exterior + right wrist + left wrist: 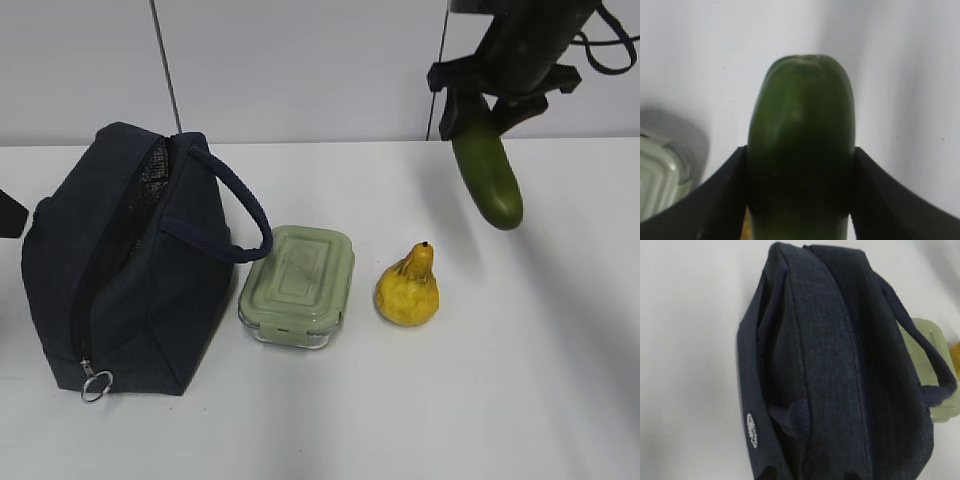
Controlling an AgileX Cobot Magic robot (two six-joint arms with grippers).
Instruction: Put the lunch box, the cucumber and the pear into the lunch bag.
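Cucumber (pixel 488 178) clamped in my right end effector (pixel 490 98), hanging above the surface (pixel 520 400).
Both fingers press its sides, its free end dangling to the right of the pear (pixel 408 288) and lunch box (pixel 298 286). My left end effector is near the lunch bag (pixel 120 262); it is partly open. A small white tag (pixel 753 429) on the bag is unreadable.

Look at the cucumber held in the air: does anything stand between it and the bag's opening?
Nothing visible blocks it. The right hand holds the cucumber above the table; the lunch box and pear sit lower, beside the unzipped bag.
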